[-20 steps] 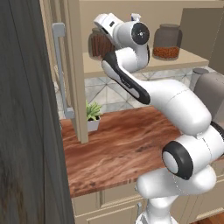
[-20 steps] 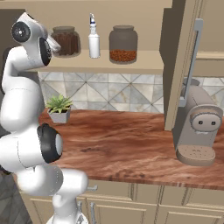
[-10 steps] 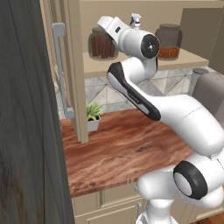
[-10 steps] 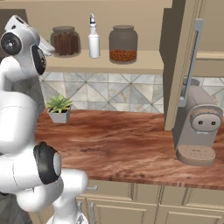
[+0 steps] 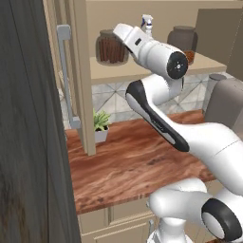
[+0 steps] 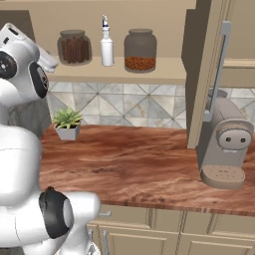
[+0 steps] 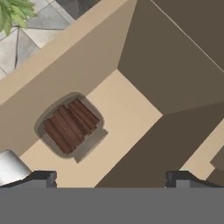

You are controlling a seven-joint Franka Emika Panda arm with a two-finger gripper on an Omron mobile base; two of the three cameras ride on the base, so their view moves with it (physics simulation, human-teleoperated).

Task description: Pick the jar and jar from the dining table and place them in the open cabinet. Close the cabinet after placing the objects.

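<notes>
Both jars stand on the shelf of the open cabinet (image 6: 114,72). The jar with brown sticks (image 6: 74,47) (image 5: 111,47) is at the left, and the jar with reddish-brown grains (image 6: 140,50) (image 5: 182,40) is at the right, partly behind my arm in the left base view. My gripper (image 7: 110,178) is open and holds nothing. In the hand view it points into the cabinet, with the sticks jar (image 7: 70,124) a little ahead and to the left of it, apart from both fingertips. The cabinet's two doors (image 6: 206,74) (image 5: 78,76) stand open. The dining table is out of view.
A white spray bottle (image 6: 106,42) stands between the jars. On the wood-grain counter (image 6: 139,164) below are a small potted plant (image 6: 67,122) at the left and a coffee machine (image 6: 226,144) under the right door. A dark wall (image 5: 23,142) is close at the left.
My arm has drawn back from the shelf and swung leftward, its upper joints shifting. The gripper stays open. Both jars have not moved.
</notes>
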